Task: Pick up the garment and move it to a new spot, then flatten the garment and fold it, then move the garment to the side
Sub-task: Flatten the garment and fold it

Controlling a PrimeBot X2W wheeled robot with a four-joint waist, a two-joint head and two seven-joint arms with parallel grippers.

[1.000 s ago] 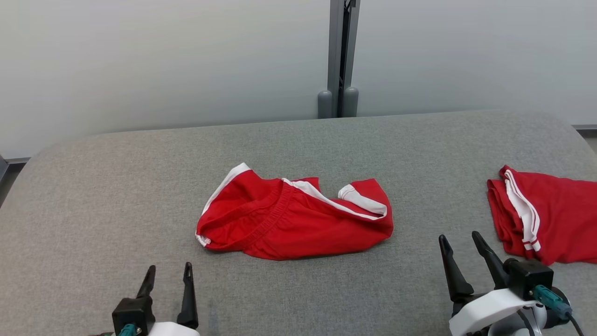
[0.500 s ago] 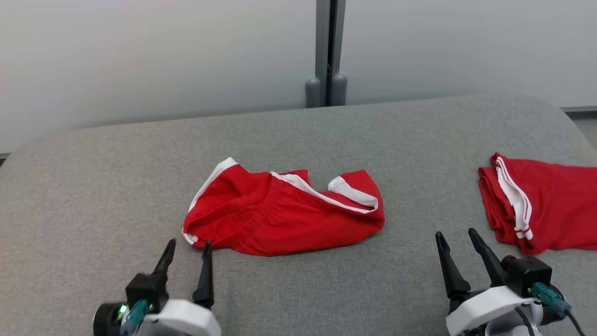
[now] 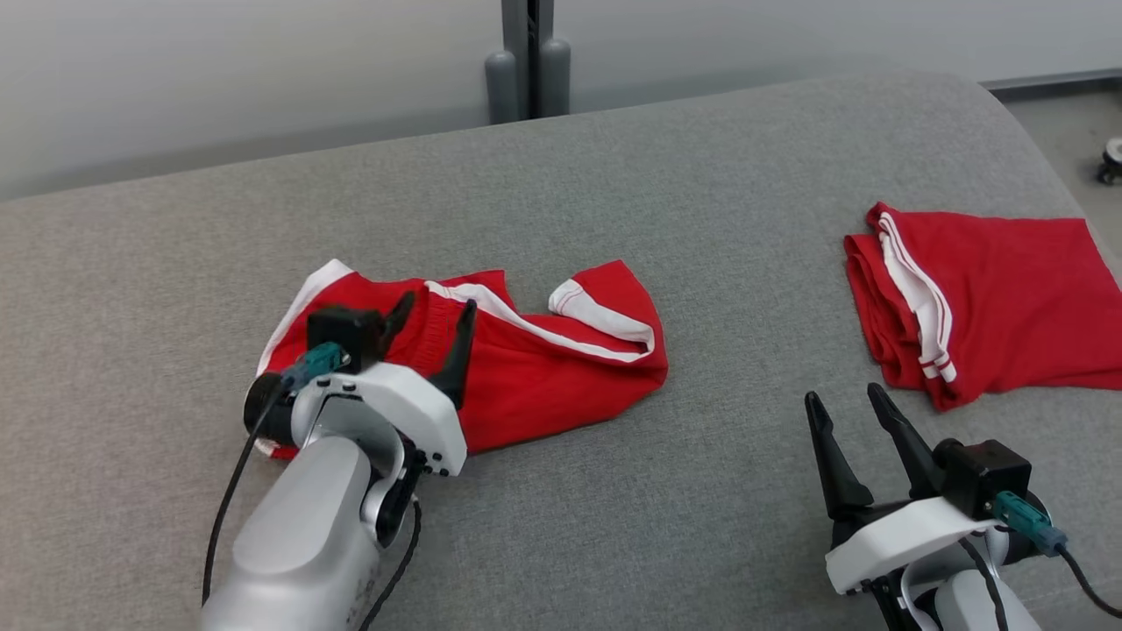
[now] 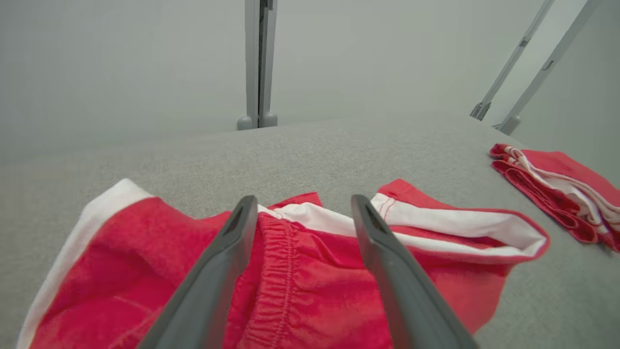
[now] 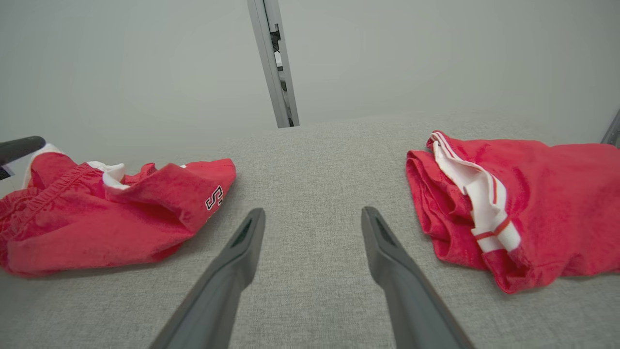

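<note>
While the crumpled red shorts with white side trim (image 3: 561, 386) lie bunched near the middle-left of the grey fabric-covered table (image 3: 614, 175), the first step, lifting them to a new spot, looks not yet done. The left gripper (image 3: 438, 308) hangs over the shorts' left half, its 2 dark fingers (image 4: 213, 271) spread apart with nothing caught between them. In the left wrist view they straddle the gathered elastic waistband (image 4: 278, 261), probably because that thick seam offers a firm bite. Whether the tips touch the cloth I cannot tell. The right gripper (image 3: 845, 396) is likewise spread and empty, low over bare table at the front right, likely keeping clear of the reach.

Counted, there are 2 red garments: 1 crumpled, and 1 neatly folded red piece with white stripes (image 3: 1008, 298) well apart on the right, set aside as if finished. There are also 2 grippers and 1 table.
</note>
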